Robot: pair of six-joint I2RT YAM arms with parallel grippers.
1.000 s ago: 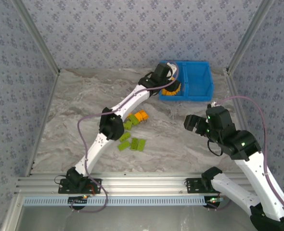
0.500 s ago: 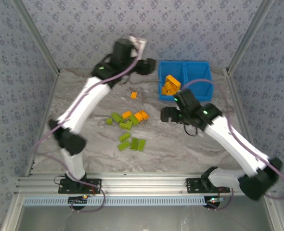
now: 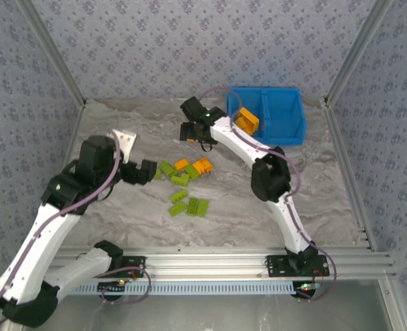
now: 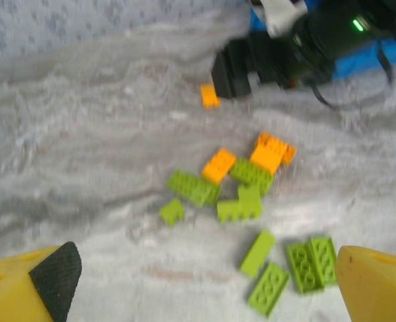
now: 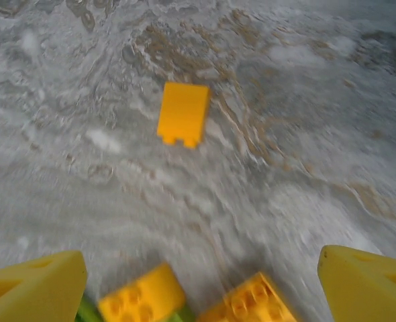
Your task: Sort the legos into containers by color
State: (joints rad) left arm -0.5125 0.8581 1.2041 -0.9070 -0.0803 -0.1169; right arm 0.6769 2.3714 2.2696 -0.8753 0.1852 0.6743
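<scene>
Okay, left fingers [image 4: 37,285]: spread wide, nothing between them. Yellow plastic tips, with a black pad on the inner face of one. They hang over the near-left part of the desk [image 3: 107,131], facing the loose legos.

Right fingers [image 5: 30,285]: also spread wide and holding nothing, with blunt yellow wedge tips. The right arm [image 3: 241,145] reaches to the far middle of the desk, just left of the blue bin [image 3: 290,114]. A small green light [image 4: 358,25] glows on its black wrist.

A lone orange brick [image 5: 183,113] lies flat on the desk ahead of the right fingers, not touching them. Its smooth face shows, and its near edge is notched.

The main cluster sits mid-desk. It has studded orange bricks [image 3: 202,165] up against olive-green bricks [image 3: 187,174], all glossy plastic and mostly rectangular. Four more green bricks [image 4: 268,288] lie a bit nearer the arm bases, two of them side by side and touching.

The bin is bright blue moulded plastic, rectangular, at the far right of the desk. A central divider [image 3: 264,114] splits it. The left compartment holds a pile of orange bricks [image 3: 247,121].

The desk surface is a grey-white marbled pattern. The walls [image 3: 190,41] are blue-grey with a small repeating print. An aluminium rail [image 3: 203,262] runs along the near edge.
</scene>
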